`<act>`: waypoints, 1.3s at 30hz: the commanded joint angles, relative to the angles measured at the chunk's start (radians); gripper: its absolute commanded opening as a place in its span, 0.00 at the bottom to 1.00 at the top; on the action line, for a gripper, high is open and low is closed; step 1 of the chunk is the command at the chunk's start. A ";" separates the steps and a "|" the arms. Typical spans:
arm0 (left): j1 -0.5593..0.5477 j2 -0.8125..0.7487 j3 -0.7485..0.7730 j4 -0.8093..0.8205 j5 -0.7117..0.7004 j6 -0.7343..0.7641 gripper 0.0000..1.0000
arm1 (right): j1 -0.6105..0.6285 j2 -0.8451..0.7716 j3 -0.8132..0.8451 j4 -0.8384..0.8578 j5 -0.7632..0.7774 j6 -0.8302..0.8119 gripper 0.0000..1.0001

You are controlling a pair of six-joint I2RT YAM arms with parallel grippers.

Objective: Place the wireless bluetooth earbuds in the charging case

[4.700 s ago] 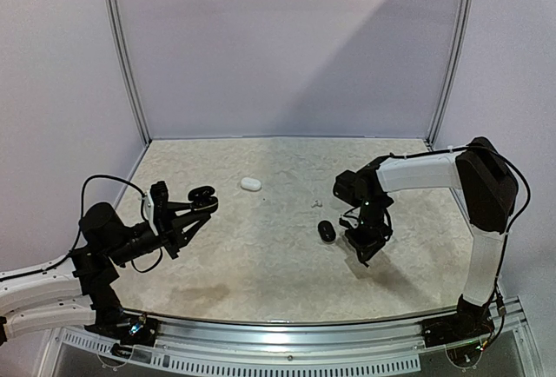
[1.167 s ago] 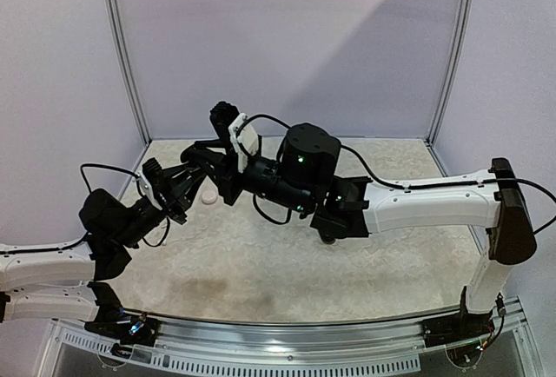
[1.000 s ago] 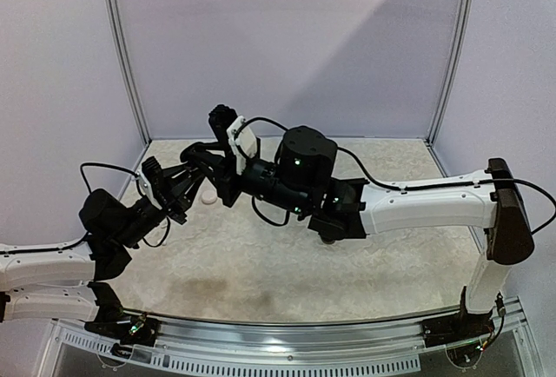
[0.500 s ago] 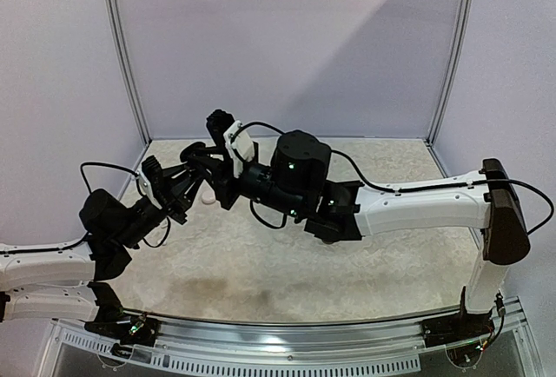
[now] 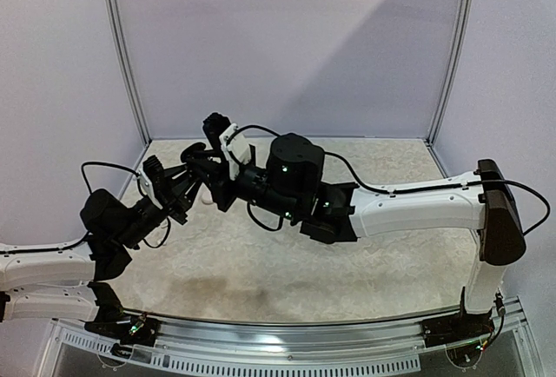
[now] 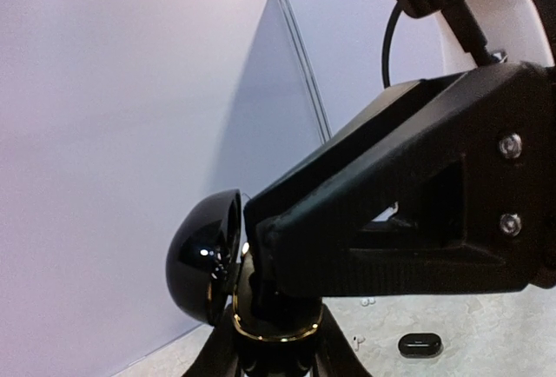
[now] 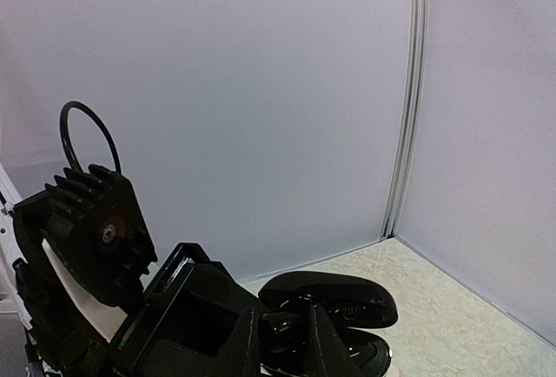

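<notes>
Earbuds (image 6: pixel 369 301) are visible only in the left wrist view, as tiny white pieces lying on the table (image 6: pixel 491 335), close to a closed black case (image 6: pixel 420 343) that also rests there; the top view does not show them, since the right arm spans that part of the table. The charging case (image 7: pixel 330 300), glossy black with its lid raised, is held in the air over the far left of the table. The left gripper (image 6: pixel 278 355) has its fingers closed on the base of this case from below. The right gripper (image 7: pixel 287 347) reaches across from the right, and its fingertips converge on the open lower half of the case. The right wrist view shows these fingers with only a narrow gap, but whether an earbud sits between them cannot be told. In the left wrist view, one right finger crosses directly beside the lid. The top view shows a white oval object (image 5: pixel 207 195) on the table beneath both grippers, partly hidden.
</notes>
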 commanded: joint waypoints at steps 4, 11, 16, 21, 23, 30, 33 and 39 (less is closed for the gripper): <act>-0.013 -0.012 0.013 0.027 -0.004 -0.009 0.00 | 0.006 0.047 0.048 -0.118 0.081 -0.002 0.00; -0.014 -0.016 0.011 0.020 0.001 -0.018 0.00 | 0.005 0.082 0.118 -0.207 0.090 0.000 0.21; -0.015 -0.022 0.010 0.014 0.000 -0.035 0.00 | 0.006 0.081 0.120 -0.221 0.124 -0.001 0.23; -0.015 -0.028 0.011 0.007 -0.003 -0.061 0.00 | 0.005 0.085 0.135 -0.244 0.121 -0.008 0.27; -0.015 -0.031 0.011 0.004 -0.013 -0.066 0.00 | 0.005 0.089 0.140 -0.255 0.122 -0.011 0.28; -0.015 -0.038 0.010 -0.005 -0.019 -0.085 0.00 | 0.005 0.094 0.165 -0.283 0.124 -0.020 0.33; -0.015 -0.043 0.011 -0.013 -0.024 -0.100 0.00 | 0.005 0.096 0.173 -0.296 0.123 -0.023 0.37; -0.013 -0.051 0.013 -0.030 -0.044 -0.143 0.00 | 0.005 0.091 0.183 -0.318 0.115 -0.031 0.43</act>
